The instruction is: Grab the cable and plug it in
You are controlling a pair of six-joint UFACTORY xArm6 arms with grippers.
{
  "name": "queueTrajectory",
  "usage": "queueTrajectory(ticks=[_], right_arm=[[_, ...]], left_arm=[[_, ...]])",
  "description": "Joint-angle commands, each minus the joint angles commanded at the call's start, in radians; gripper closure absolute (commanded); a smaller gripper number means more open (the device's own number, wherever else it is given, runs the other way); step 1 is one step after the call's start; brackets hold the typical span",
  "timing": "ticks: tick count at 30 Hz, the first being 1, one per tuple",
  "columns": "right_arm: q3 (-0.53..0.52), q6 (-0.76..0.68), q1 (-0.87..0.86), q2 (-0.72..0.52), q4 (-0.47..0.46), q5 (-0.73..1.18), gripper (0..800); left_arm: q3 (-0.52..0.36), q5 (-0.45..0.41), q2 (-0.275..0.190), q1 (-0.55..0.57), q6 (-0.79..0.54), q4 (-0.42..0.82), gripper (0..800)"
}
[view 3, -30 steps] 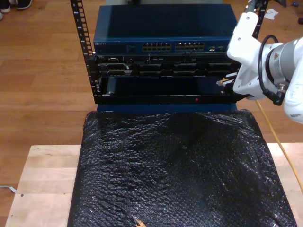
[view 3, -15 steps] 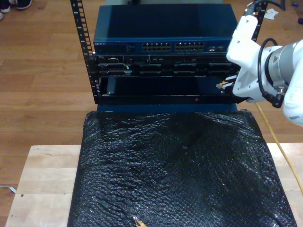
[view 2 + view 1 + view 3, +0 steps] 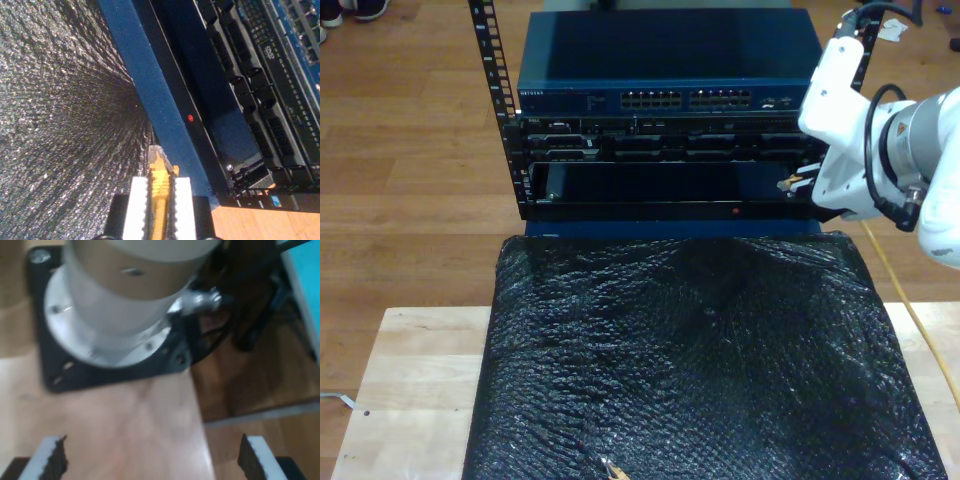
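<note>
My second gripper (image 3: 160, 189) is shut on the cable's plug (image 3: 159, 167). The plug's clear tip pokes out past the fingers, over the blue ledge of the rack (image 3: 165, 115). In the exterior view this gripper (image 3: 800, 186) hovers at the rack's (image 3: 660, 150) lower right corner, with the plug (image 3: 786, 183) pointing at the rack front. The yellow cable (image 3: 900, 290) trails down along the exterior view's right edge. Its other plug (image 3: 610, 468) lies on the black mat at the front edge. My first gripper (image 3: 152, 460) is open with nothing between its fingers, above a bare wooden tabletop (image 3: 125, 420).
A blue switch (image 3: 670, 95) with rows of ports tops the rack, and a red light (image 3: 190, 118) glows on the lower panel. Black bubble wrap (image 3: 690, 350) covers the wooden table (image 3: 410, 380). An arm's round base (image 3: 120, 300) is bolted to a black plate.
My second gripper has shifted slightly at the rack's lower right corner, still holding the plug. My first gripper has moved sideways and down.
</note>
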State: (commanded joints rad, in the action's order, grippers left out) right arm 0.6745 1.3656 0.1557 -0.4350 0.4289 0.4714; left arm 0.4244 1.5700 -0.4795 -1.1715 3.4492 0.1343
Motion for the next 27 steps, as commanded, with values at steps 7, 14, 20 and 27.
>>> queueTrajectory(ticks=[7,14,20,27], right_arm=[[0.0,0.002,-0.017,0.0,0.002,0.0,800],[0.002,0.002,-0.018,0.0,0.002,0.0,800],[0.002,0.002,-0.018,-0.002,0.0,0.0,800],[0.008,0.0,-0.017,0.0,-0.017,0.0,800]], left_arm=[[-0.054,-0.075,-0.017,-0.058,-0.064,-0.003,2],[-0.115,-0.115,-0.031,-0.101,-0.101,-0.002,1],[-0.149,-0.157,-0.049,-0.103,-0.13,-0.003,1],[-0.152,-0.164,-0.049,-0.103,-0.155,-0.009,1]])
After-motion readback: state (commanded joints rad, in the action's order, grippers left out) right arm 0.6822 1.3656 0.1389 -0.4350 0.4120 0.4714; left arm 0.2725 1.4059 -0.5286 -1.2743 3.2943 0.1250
